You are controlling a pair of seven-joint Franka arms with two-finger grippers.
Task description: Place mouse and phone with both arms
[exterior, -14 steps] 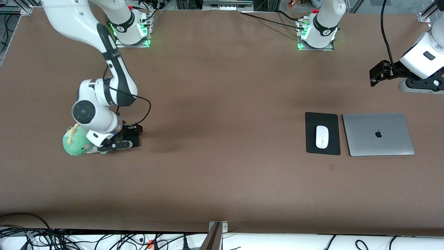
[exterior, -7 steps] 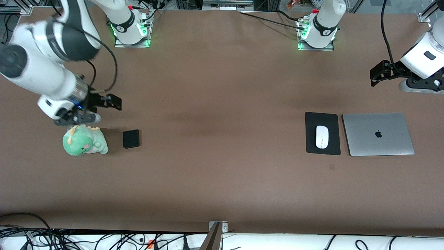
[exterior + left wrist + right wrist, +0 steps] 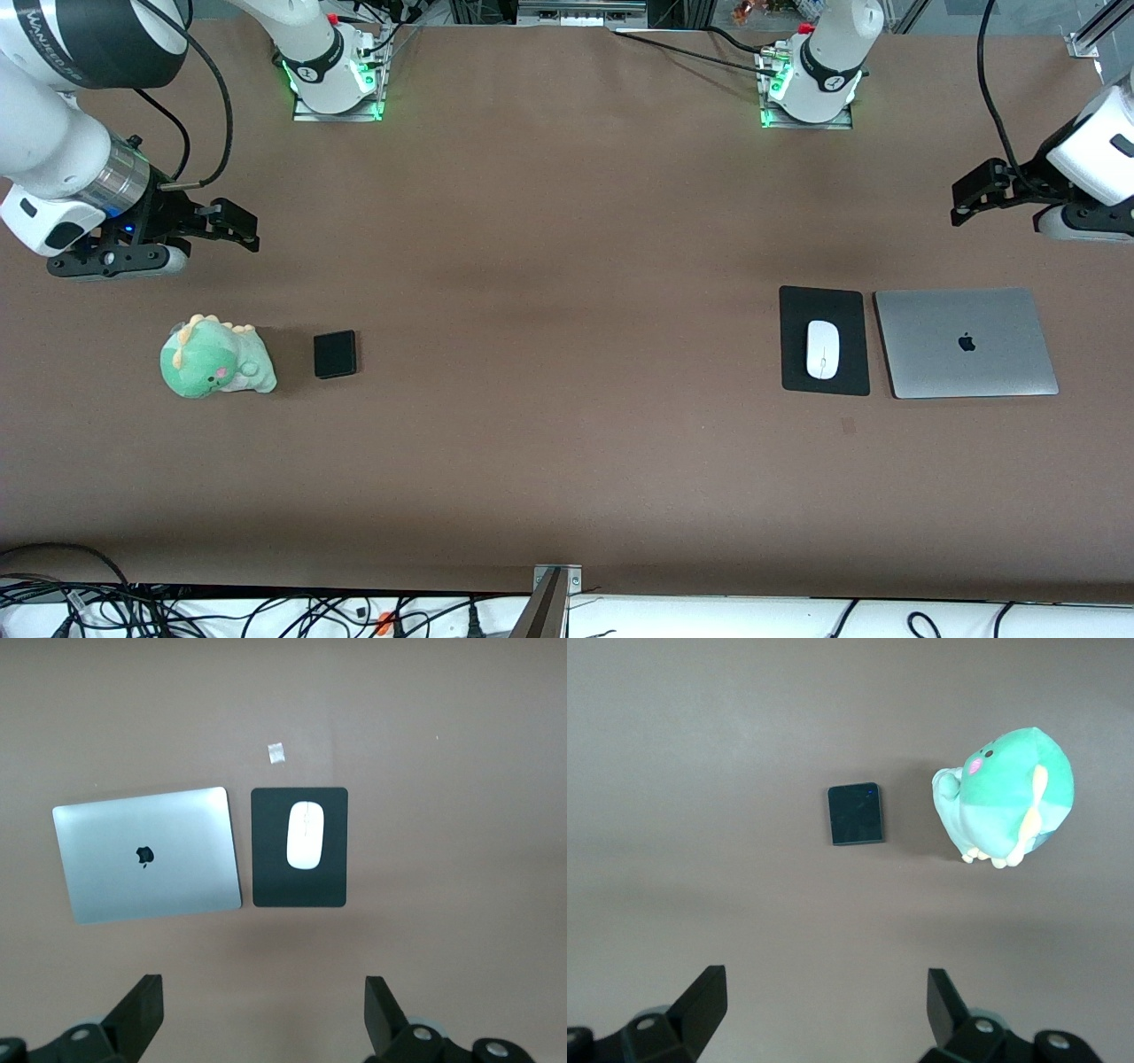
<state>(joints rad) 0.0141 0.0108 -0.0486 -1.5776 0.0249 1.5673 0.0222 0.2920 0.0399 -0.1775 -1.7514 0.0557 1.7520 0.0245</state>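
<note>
White mouse (image 3: 305, 835) line: left wrist only

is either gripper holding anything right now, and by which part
Nothing is held. The left gripper and the right gripper are both open and empty; the mouse and the phone lie on the table.

An Apple logo is seen on the lid of the closed silver laptop (image 3: 966, 342). Partial lettering is printed on the black band of the right arm (image 3: 62, 35), but it cannot be read with certainty.
</note>
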